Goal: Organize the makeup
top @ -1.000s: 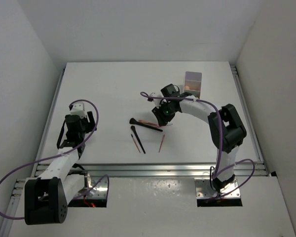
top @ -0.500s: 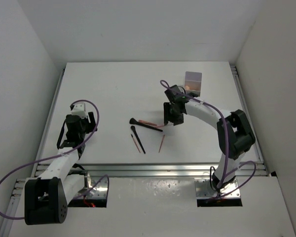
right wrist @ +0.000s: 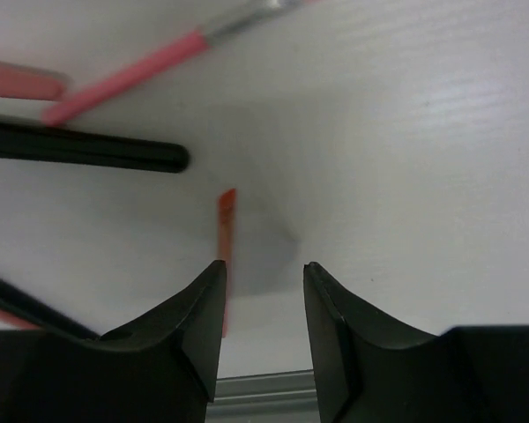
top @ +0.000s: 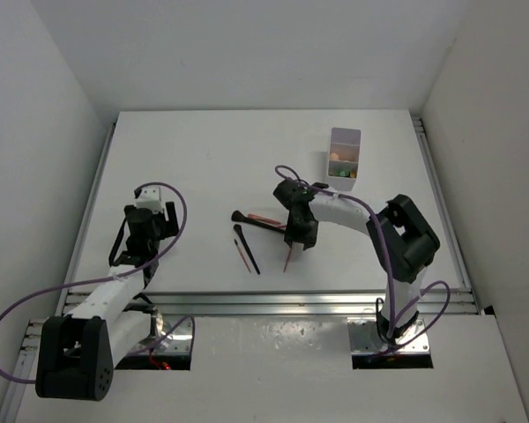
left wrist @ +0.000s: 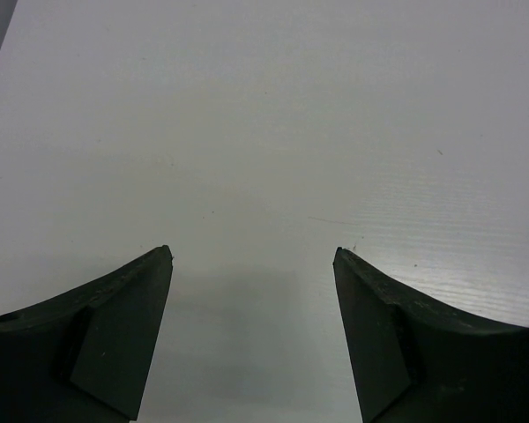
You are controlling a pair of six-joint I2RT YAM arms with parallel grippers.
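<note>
Down at the middle of the table (top: 185, 159), the right gripper (right wrist: 263, 266) hovers with jaws partly spread and empty over a thin pink pencil (right wrist: 227, 220) lying off-centre by one finger (left gripper (left wrist: 253, 254) gapes wide, idle), so closing might nudge it away unpinched.
</note>
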